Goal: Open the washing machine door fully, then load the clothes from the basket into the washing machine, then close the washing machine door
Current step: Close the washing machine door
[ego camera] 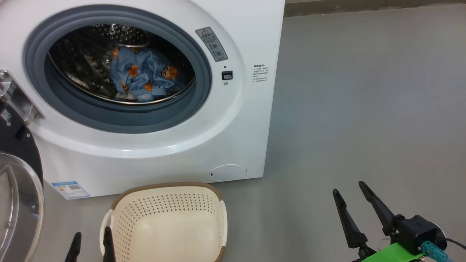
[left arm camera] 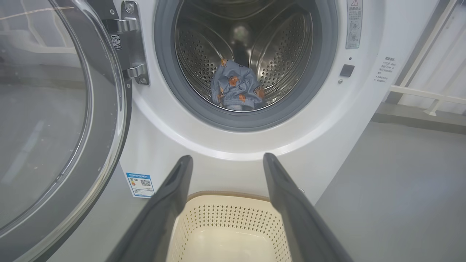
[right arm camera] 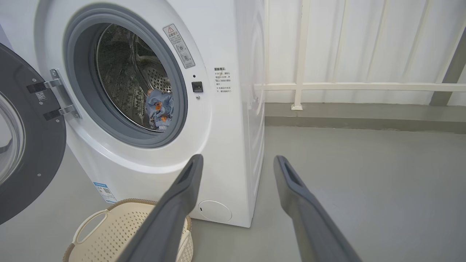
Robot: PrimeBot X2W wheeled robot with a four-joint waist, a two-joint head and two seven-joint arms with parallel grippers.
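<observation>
The washing machine [ego camera: 233, 120] stands ahead with its door [ego camera: 18, 203] swung wide to the left. Light-blue clothes [ego camera: 143, 76] with orange figures lie in the steel drum, also seen as clothes [left arm camera: 236, 89] and clothes [right arm camera: 159, 109]. The cream basket [ego camera: 167, 203] sits on the floor below the opening, nothing showing inside it. My left gripper [ego camera: 91, 238] hovers open at the basket's left handle, and the basket [left arm camera: 229, 222] shows between its fingers. My right gripper [ego camera: 350, 191] is open at the lower right, over bare floor.
Grey floor [ego camera: 364, 109] stretches to the machine's right. A white railing [right arm camera: 327, 86] and pale wall run behind that side. The open door [left arm camera: 54, 120] and its steel hinge [left arm camera: 133, 43] crowd the left. A blue label [ego camera: 71, 189] sits low on the machine front.
</observation>
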